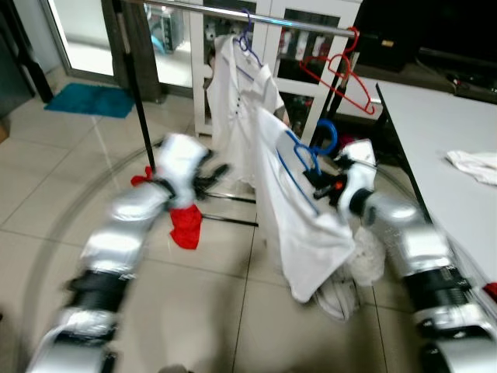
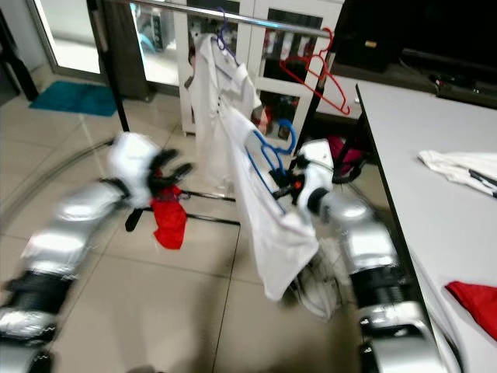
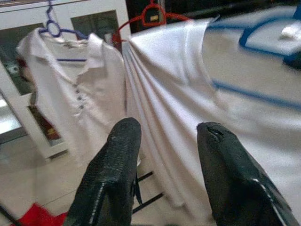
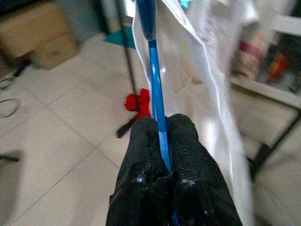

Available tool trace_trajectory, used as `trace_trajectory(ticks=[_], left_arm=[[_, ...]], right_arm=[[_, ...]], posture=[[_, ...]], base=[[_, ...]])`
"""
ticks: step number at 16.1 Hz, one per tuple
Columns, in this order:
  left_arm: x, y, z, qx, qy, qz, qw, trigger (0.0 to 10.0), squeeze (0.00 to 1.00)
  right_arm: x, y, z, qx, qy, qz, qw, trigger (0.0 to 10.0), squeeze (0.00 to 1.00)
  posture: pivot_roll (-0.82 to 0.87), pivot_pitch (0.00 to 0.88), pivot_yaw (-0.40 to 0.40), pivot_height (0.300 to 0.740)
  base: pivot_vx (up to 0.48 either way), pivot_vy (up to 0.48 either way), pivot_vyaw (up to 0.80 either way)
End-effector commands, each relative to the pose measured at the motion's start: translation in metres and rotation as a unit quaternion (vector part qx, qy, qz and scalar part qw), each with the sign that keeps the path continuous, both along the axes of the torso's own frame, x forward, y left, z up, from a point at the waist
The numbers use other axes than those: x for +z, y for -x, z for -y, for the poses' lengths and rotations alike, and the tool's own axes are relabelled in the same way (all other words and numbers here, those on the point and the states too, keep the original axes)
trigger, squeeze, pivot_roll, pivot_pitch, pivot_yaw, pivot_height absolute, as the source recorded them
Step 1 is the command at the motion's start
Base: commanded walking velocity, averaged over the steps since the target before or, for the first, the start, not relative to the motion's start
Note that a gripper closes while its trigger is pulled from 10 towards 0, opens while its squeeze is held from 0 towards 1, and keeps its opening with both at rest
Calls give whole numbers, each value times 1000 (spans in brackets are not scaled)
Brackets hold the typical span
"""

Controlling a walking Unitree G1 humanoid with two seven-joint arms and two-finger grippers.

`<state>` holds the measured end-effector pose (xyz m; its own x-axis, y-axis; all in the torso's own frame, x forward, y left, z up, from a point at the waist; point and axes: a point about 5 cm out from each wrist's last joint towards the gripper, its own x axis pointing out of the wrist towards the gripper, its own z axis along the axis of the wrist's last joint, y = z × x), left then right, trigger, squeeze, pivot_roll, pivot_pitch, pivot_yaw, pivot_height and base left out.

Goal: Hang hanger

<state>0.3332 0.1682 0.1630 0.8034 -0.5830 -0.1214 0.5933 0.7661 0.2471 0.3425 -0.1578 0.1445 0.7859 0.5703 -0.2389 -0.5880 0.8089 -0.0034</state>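
A blue hanger (image 1: 307, 155) carries a white shirt (image 1: 299, 225) that droops toward the floor. My right gripper (image 1: 324, 185) is shut on the blue hanger (image 4: 157, 113), holding it below the clothes rail (image 1: 256, 15). On the rail hang a white polo shirt (image 1: 237, 93) on a purple hanger and a bare red hanger (image 1: 342, 74). My left gripper (image 1: 213, 177) is raised to the left of the held shirt, blurred; its fingers (image 3: 120, 169) stand open and apart from the white shirt (image 3: 188, 103).
A white table (image 1: 450, 155) runs along the right with a white cloth (image 1: 475, 165) on it. Red cloth (image 1: 186, 225) lies on the tiled floor by the rack's base. The rack's black post (image 1: 133, 85) stands at left. White cabinets sit behind.
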Motion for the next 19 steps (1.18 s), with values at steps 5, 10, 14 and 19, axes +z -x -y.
trace_trajectory(ticks=[5,10,14,19], left_arm=[[24,27,-60,-28,-61,16,998,10000,875],[-3,26,-9,-77,-7,-37,996,10000,0],[-3,0,25,3,45,-17,999,10000,0],[15,-12,49,43,60,72,995,10000,0]], right_arm=[[35,19,9,215,50,13,975,10000,0],[40,-6,-9,77,-1,2,997,10000,0],[40,-1,-27,72,-49,-6,996,10000,0],[39,1,-31,65,-69,-14,995,10000,0]], posture=[[-20,0,-127,740],[-14,0,-131,740],[-32,0,-112,740],[-45,0,-104,740]], base=[[0,0,0],[0,0,0],[0,0,0],[0,0,0]])
